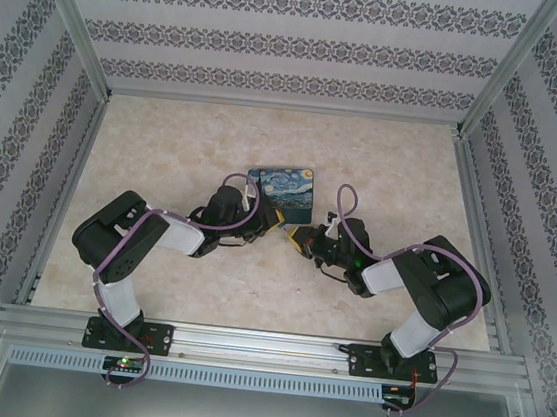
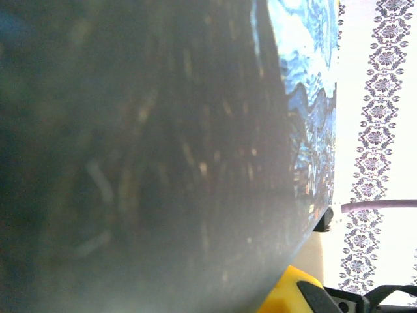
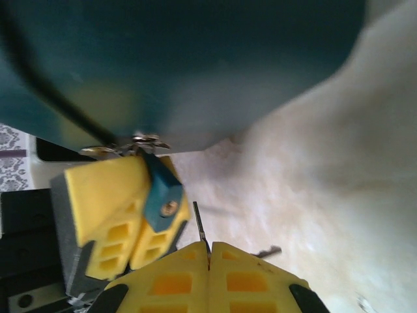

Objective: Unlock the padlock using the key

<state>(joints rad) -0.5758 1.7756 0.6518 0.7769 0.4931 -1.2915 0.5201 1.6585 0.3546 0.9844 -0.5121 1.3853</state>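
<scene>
In the right wrist view the small blue padlock (image 3: 163, 190) is pinched between the yellow fingers (image 3: 107, 208) of my left gripper (image 3: 146, 199), its brass keyhole facing the camera. Its silver shackle (image 3: 144, 139) sits against the lower edge of the blue painted tin (image 3: 182, 65). My right gripper (image 3: 208, 253) is shut on the thin key (image 3: 199, 225), whose blade sticks up just right of the keyhole without touching it. From above, the left gripper (image 1: 279, 224) and right gripper (image 1: 302, 239) meet tip to tip in front of the tin (image 1: 282, 191).
The tin's grey side (image 2: 163, 163) sits close against the left wrist camera, with a yellow finger (image 2: 293, 293) at the bottom. A small dark object (image 3: 267, 251) lies on the marble tabletop (image 1: 403, 172). Patterned walls and metal posts enclose the table.
</scene>
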